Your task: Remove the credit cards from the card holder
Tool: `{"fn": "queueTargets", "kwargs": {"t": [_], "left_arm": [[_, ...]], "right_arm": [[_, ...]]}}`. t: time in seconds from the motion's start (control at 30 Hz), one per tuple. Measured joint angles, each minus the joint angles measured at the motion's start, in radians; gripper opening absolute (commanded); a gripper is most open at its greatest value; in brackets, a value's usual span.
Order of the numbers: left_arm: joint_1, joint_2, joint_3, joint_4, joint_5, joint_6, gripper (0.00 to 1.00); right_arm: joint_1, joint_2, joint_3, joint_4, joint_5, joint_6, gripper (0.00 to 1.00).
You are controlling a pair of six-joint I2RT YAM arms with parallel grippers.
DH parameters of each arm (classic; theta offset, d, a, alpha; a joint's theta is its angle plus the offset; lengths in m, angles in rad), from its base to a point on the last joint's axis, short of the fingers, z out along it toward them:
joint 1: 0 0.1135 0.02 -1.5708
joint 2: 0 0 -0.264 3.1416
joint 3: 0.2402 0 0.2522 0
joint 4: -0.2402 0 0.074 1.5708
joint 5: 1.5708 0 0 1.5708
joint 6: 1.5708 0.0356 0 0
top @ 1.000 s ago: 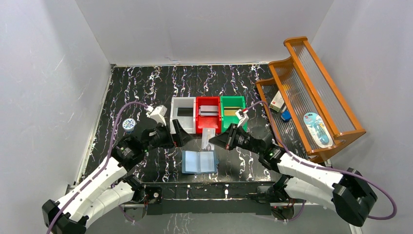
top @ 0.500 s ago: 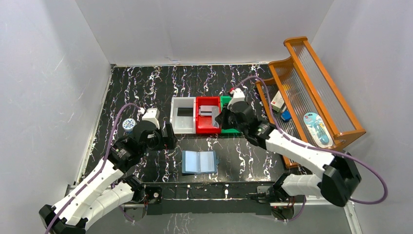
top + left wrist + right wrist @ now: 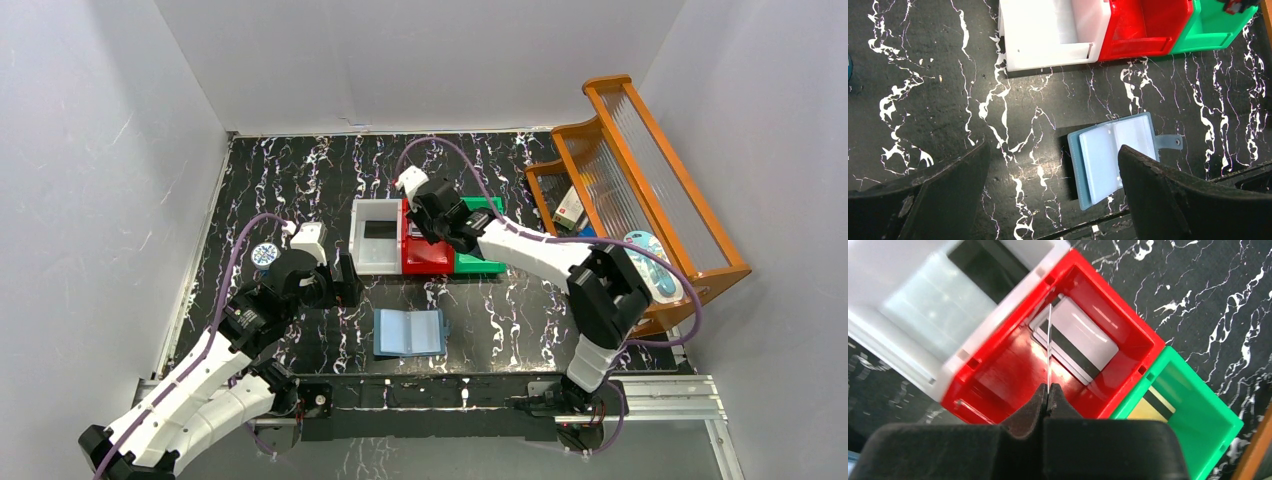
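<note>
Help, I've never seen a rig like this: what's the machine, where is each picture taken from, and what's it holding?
Two robot arms stand at a dark table. One picture looks down from above; the other two come from wrist cameras. An open blue wallet lies near them, with a white bin, a red bin and a green bin behind. The left claw hangs open. The right claw pinches a thin card over the red bin, where other cards lie.

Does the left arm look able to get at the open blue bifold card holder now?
Probably yes: the left arm's jaws hang wide open near the blue bifold card holder, nothing lies between, and the right arm is away over the red plastic bin.
</note>
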Motion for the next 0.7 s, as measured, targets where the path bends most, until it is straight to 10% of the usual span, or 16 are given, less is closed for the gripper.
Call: {"fn": "queueTargets", "kwargs": {"t": [0.7], "left_arm": [[0.0, 0.0, 0.0, 0.0, 0.0, 0.014, 0.98]], "right_arm": [[0.0, 0.116, -0.007, 0.044, 0.02, -0.621, 0.03]]}}
